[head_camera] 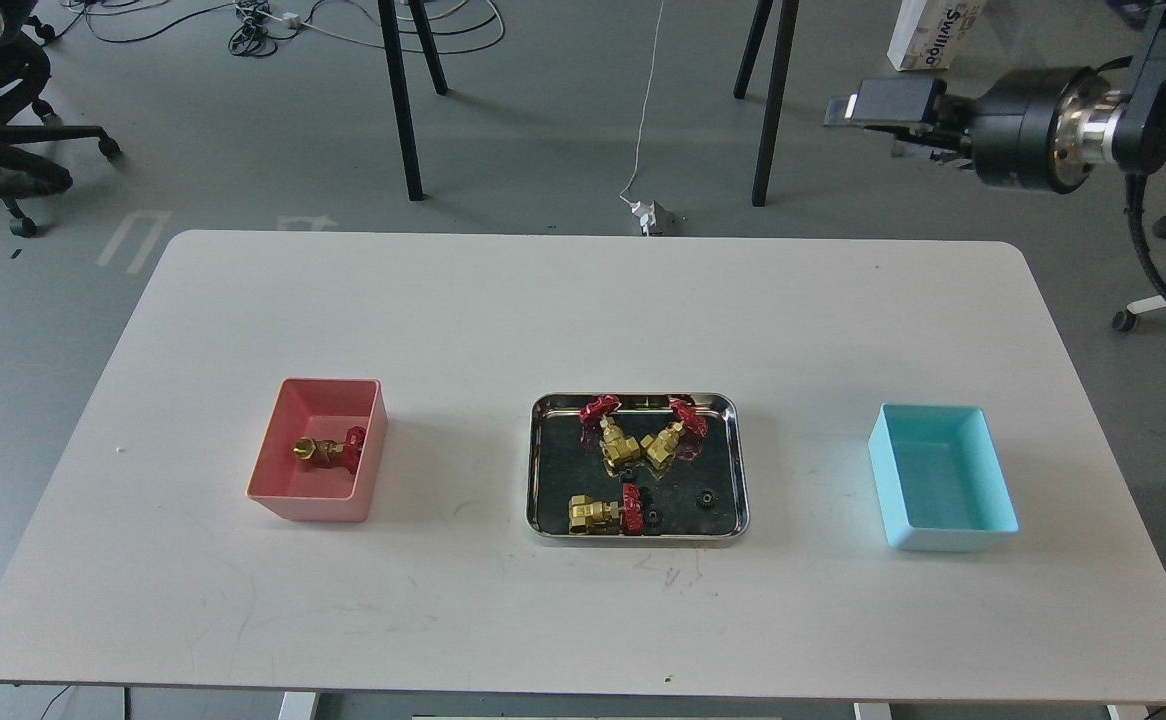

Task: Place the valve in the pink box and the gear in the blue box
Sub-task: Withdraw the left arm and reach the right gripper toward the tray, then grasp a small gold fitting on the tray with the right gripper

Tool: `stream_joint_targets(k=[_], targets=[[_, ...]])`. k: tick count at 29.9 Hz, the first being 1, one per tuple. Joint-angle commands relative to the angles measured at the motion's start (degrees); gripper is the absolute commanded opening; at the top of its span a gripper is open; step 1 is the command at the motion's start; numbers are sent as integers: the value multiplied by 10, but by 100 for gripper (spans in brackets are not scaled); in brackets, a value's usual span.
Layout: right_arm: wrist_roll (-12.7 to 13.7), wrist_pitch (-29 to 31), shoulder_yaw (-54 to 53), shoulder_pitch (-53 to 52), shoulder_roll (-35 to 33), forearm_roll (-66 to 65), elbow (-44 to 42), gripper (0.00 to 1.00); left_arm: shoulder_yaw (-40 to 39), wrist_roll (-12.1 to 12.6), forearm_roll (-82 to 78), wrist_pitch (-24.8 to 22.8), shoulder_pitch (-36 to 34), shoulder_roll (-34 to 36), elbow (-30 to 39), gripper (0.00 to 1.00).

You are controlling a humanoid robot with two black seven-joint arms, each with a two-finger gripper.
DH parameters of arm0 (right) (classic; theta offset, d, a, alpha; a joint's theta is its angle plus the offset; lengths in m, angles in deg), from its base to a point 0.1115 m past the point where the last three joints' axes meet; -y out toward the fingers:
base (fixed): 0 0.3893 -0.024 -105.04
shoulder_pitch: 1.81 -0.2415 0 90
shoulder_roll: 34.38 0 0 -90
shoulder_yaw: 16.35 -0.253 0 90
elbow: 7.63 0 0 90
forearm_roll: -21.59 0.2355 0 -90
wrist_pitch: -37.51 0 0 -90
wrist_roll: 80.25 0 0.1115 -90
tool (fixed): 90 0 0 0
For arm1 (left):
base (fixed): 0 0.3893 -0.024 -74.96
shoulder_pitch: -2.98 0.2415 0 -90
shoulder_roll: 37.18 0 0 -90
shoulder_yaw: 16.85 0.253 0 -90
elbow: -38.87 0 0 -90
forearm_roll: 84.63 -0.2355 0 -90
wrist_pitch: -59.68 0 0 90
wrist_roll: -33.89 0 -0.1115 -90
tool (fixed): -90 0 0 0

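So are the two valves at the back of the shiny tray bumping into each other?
Cannot tell. In the head view, the left valve and right valve in the steel tray sit with brass ends very close, but no clear contact or gap shows.

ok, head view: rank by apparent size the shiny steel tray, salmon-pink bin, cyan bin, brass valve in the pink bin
1. Shiny steel tray.
2. Cyan bin and salmon-pink bin: look alike, not ranked.
3. Brass valve with red handwheel, smallest.

Even, diffuse light falls from overhead, bright without harshness. The white rounded surface (pixel 583 300) shows faint soft shadows just beside the salmon-pink plastic bin (pixel 288 470) and the light cyan-blue plastic bin (pixel 983 515). The shiny steel tray (pixel 743 470) reflects dark, its rim glinting. Focus is sharp throughout, slightly grainy on the far floor.
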Motion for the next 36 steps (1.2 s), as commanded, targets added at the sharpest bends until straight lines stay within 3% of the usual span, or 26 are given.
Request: stream_joint_targets(k=[1, 10, 24, 36], targets=[[0, 0, 55, 12, 33, -131, 54, 99, 0, -1, 3, -16, -51, -3, -40, 93], [0, 0, 217, 8, 153, -245, 67, 99, 0, -4, 3, -16, -91, 0, -48, 93], [3, 0, 215, 92, 279, -342, -48, 95, 0, -2, 3, -11, -111, 3, -49, 92], [5, 0, 217, 108, 305, -357, -67, 84, -1, -1, 3, -12, -114, 6, -49, 93]])
